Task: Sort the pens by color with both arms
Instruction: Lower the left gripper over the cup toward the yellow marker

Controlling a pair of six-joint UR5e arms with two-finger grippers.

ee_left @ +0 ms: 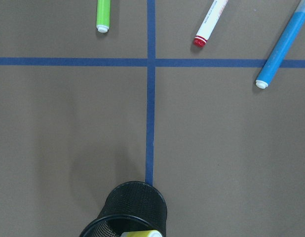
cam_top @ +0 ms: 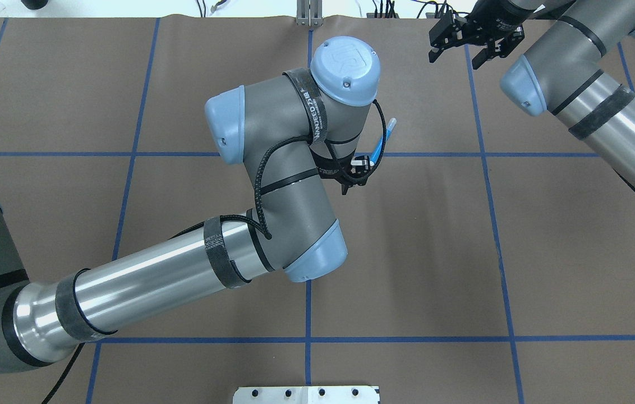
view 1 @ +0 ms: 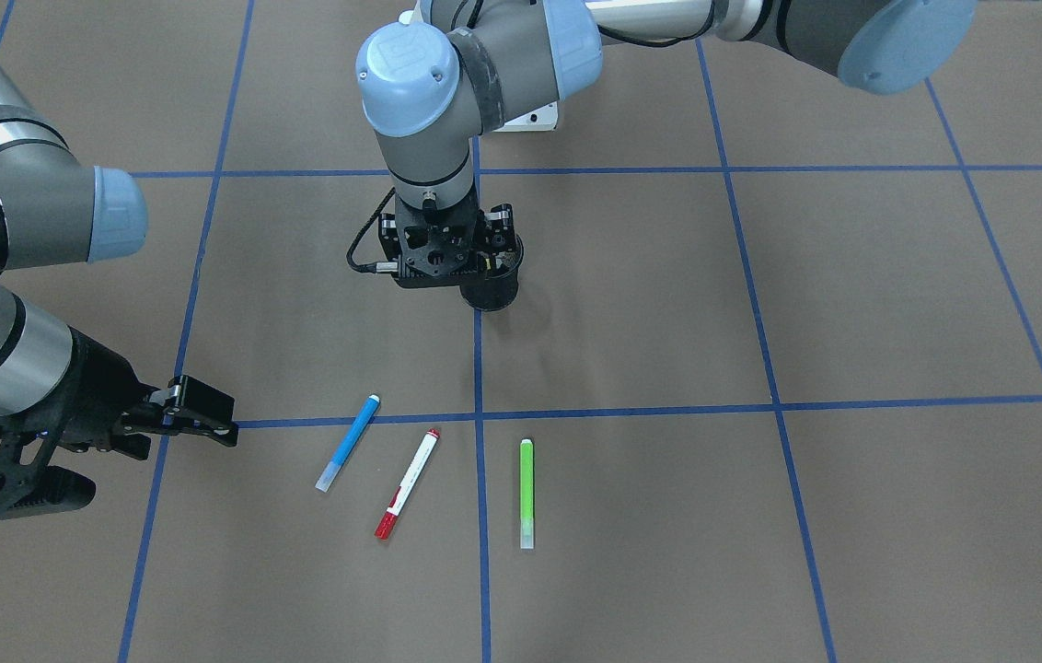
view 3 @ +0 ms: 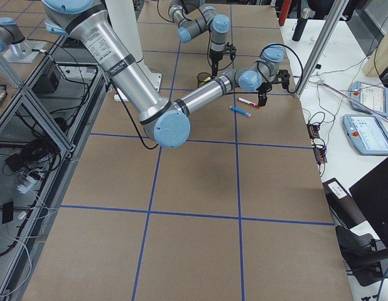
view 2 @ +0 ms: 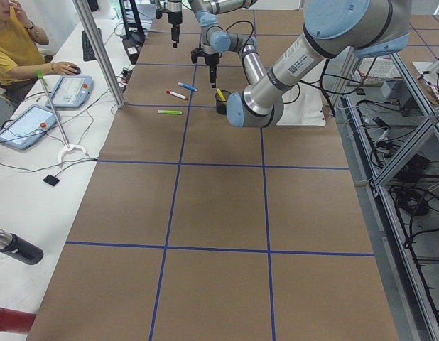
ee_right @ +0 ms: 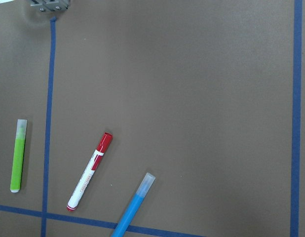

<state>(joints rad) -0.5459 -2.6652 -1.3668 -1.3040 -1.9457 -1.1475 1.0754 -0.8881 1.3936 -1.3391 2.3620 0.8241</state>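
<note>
Three pens lie on the brown table in the front view: a blue pen (view 1: 348, 442), a white pen with red ends (view 1: 407, 483) and a green pen (view 1: 526, 493). The yellow pen (ee_left: 140, 233) lies inside the black mesh cup (view 1: 491, 293). It also shows in the left side view (view 2: 220, 94), leaning out of the cup. My left gripper (view 1: 449, 269) hangs just above the cup, looks open and holds nothing. My right gripper (view 1: 130, 451) is open and empty, to the side of the blue pen. In the overhead view, only part of the blue pen (cam_top: 383, 140) shows past the left arm.
Blue tape lines (view 1: 478, 414) divide the table into squares. The white base pedestal (cam_top: 306, 394) sits at the robot's edge. An operator (view 2: 17, 50), tablets and a metal post (view 2: 99, 53) stand beyond the table's far edge.
</note>
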